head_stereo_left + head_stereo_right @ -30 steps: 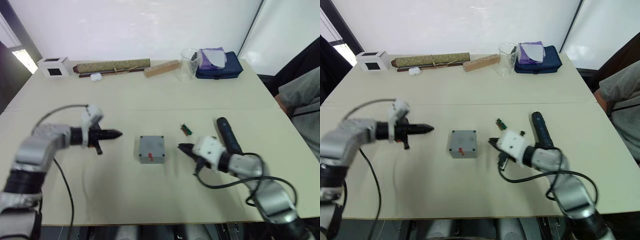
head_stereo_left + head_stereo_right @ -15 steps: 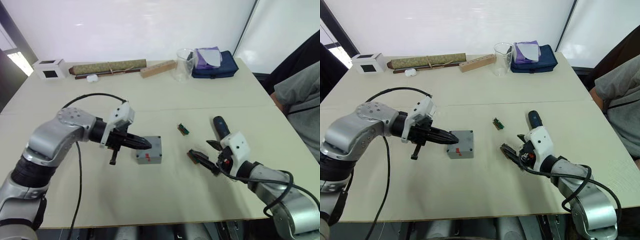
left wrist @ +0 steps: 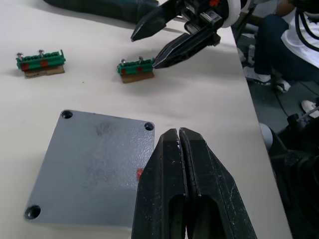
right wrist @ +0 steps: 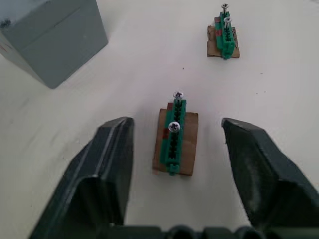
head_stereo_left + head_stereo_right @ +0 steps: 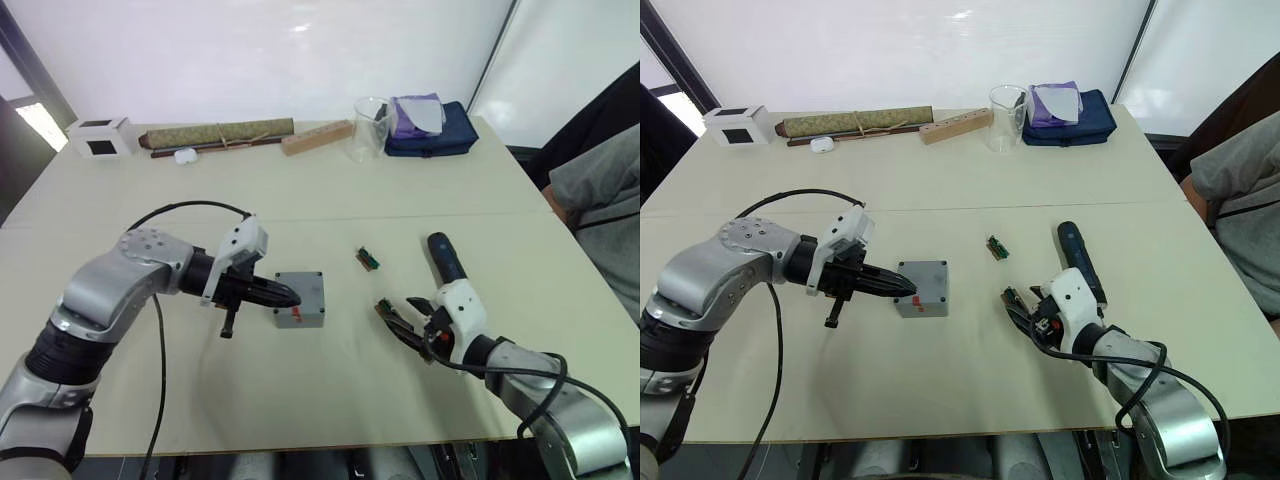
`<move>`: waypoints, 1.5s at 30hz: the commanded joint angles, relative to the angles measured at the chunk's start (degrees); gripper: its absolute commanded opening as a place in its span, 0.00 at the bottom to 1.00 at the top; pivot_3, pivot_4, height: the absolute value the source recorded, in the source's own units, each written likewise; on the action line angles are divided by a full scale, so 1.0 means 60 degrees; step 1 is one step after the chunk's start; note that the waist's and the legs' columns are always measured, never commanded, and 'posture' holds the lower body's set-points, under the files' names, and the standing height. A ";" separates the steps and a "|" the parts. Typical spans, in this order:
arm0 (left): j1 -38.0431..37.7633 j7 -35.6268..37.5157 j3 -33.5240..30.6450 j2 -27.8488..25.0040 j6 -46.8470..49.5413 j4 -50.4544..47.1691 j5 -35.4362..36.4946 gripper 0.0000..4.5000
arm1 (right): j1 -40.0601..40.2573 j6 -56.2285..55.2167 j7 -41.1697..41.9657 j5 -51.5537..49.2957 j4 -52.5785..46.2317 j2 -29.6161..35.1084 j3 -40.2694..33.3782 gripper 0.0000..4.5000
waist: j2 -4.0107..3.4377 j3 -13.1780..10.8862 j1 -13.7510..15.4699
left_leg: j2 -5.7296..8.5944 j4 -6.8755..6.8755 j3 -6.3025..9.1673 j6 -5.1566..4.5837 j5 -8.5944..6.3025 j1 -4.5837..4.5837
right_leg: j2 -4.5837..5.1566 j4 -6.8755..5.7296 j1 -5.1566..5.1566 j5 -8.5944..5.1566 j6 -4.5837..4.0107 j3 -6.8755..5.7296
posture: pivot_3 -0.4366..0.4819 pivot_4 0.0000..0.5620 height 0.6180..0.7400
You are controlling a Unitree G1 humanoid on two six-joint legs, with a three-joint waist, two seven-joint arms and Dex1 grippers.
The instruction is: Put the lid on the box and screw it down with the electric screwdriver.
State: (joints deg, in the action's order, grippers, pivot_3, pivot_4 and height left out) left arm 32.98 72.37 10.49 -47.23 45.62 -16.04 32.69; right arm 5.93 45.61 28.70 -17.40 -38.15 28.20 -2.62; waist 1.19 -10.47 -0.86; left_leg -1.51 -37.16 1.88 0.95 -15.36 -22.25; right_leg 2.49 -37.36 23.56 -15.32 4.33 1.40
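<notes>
You've got the box [image 5: 922, 288] sitting flat near the middle of the counter [image 5: 940, 190], small, square and grey, with a red mark on its near side. The lid [image 3: 92, 169] is already on top, a flat grey plate with screw holes at its corners; the holes you can see in the left wrist view look empty. The screwdriver [image 5: 1077, 261] is a dark pen-shaped cylinder lying flat off to the box's right, well apart from it, its length running away from you.

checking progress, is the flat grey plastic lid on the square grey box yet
On: the flat grey plastic lid covers the square grey box, nothing inside showing.
</notes>
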 commanded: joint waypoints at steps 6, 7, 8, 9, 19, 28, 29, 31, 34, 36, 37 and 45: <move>0.0100 -0.0047 -0.0280 -0.0022 -0.0035 -0.0148 0.0206 0.00 | -0.0027 -0.0701 -0.0097 0.0134 0.0237 0.0038 0.0303 0.70 | 0.0000 0.0000 0.0004 | 0.0000 0.0000 0.0000 0.0000 0.0000 -0.0001 | 0.0001 0.0000 -0.0001 0.0001 0.0001 0.0000 | 0.48 0.27 1.00; 0.0092 -0.0041 -0.0281 -0.0030 -0.0050 -0.0141 0.0204 0.00 | -0.0026 -0.0728 -0.0111 0.0130 0.0253 0.0035 0.0322 0.70 | 0.0000 0.0000 0.0004 | 0.0000 0.0000 0.0001 0.0000 0.0000 -0.0001 | 0.0000 0.0001 0.0000 0.0001 0.0001 0.0000 | 0.48 0.27 1.00; 0.0075 -0.0042 -0.0275 -0.0026 -0.0084 -0.0126 0.0186 0.00 | -0.0031 -0.0766 -0.0126 0.0143 0.0277 0.0029 0.0353 0.70 | 0.0000 0.0000 0.0004 | 0.0000 0.0000 0.0000 0.0000 0.0000 -0.0001 | 0.0000 0.0000 0.0000 0.0001 0.0001 0.0000 | 0.48 0.27 1.00; 0.0064 -0.0044 -0.0271 -0.0022 -0.0108 -0.0117 0.0173 0.00 | -0.0035 -0.0797 -0.0139 0.0150 0.0296 0.0029 0.0375 0.70 | 0.0000 0.0000 0.0003 | 0.0000 0.0000 0.0000 0.0000 0.0000 -0.0001 | 0.0001 0.0001 0.0000 0.0001 0.0001 0.0000 | 0.48 0.27 1.00; -0.0052 -0.0205 -0.0236 0.0071 -0.0077 -0.0303 0.0213 0.00 | 0.0154 -0.1113 -0.0281 0.0289 0.0345 0.0040 0.0380 0.00 | 0.0000 0.0000 0.0001 | 0.0000 -0.0001 0.0000 0.0000 0.0000 -0.0001 | 0.0000 0.0001 -0.0001 0.0001 0.0002 0.0001 | 0.48 0.27 1.00; -0.0036 -0.0188 -0.0220 0.0061 -0.0199 -0.0025 0.0102 0.00 | 0.0037 -0.1073 -0.0322 0.0119 0.0197 -0.0015 0.0361 0.00 | 0.0000 0.0000 0.0005 | 0.0000 -0.0001 0.0000 0.0000 0.0000 -0.0001 | 0.0001 0.0000 -0.0001 0.0001 0.0002 0.0000 | 0.48 0.27 1.00; -0.0033 -0.0191 -0.0227 0.0064 -0.0208 0.0012 0.0095 0.00 | 0.0034 -0.1071 -0.0292 0.0079 0.0159 0.0003 0.0327 0.00 | 0.0000 0.0000 0.0005 | 0.0000 0.0000 0.0000 0.0000 0.0000 -0.0001 | 0.0000 0.0000 -0.0001 0.0001 0.0002 0.0000 | 0.48 0.27 1.00; -0.0020 -0.0193 -0.0239 0.0068 -0.0233 0.0113 0.0074 0.00 | -0.0001 -0.1117 -0.0225 -0.0016 0.0112 0.0002 0.0253 0.00 | 0.0000 0.0000 0.0006 | 0.0000 -0.0001 0.0000 0.0000 0.0000 -0.0001 | 0.0001 0.0001 -0.0001 0.0001 0.0002 0.0000 | 0.48 0.27 1.00; -0.0022 -0.0191 -0.0258 0.0067 -0.0295 0.0297 0.0031 0.00 | -0.0064 -0.1257 -0.0126 -0.0274 0.0043 -0.0093 0.0069 0.00 | 0.0000 0.0000 0.0003 | 0.0000 -0.0001 0.0000 0.0000 0.0000 -0.0001 | 0.0000 0.0000 -0.0001 0.0001 0.0002 0.0000 | 0.48 0.27 1.00; -0.0003 -0.0182 -0.0273 0.0064 -0.0343 0.0460 0.0006 0.00 | -0.0102 -0.1325 -0.0019 -0.0377 0.0005 -0.0023 -0.0005 0.00 | 0.0000 0.0000 0.0004 | 0.0000 -0.0001 0.0000 0.0000 0.0000 -0.0001 | 0.0001 0.0000 0.0000 0.0002 0.0002 0.0000 | 0.48 0.27 1.00; 0.0015 -0.0186 -0.0293 0.0052 -0.0371 0.0582 -0.0013 0.00 | -0.0135 -0.1344 0.0086 -0.0498 -0.0044 0.0052 -0.0122 0.00 | 0.0000 0.0000 0.0005 | 0.0000 -0.0001 0.0000 0.0000 0.0000 -0.0001 | 0.0000 0.0000 -0.0001 0.0002 0.0003 0.0000 | 0.48 0.27 1.00; -0.0130 -0.0616 -0.1097 -0.0210 -0.0682 0.1657 -0.0264 0.00 | -0.1874 -0.0918 0.0411 -0.1713 -0.0279 -0.0060 -0.0029 0.00 | 0.0000 0.0000 -0.0018 | -0.0003 0.0000 0.0003 0.0000 0.0000 0.0002 | -0.0005 -0.0003 0.0001 0.0011 0.0017 -0.0001 | 0.48 0.27 1.00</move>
State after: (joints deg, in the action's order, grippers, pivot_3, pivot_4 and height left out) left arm 32.26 68.68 6.85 -47.26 41.74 -5.42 30.61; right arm -3.49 39.66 30.68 -25.79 -37.46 28.32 -4.47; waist 1.19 -10.47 -0.97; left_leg -1.53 -37.15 1.92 0.95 -15.36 -22.24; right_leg 2.46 -37.39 23.57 -15.26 4.44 1.38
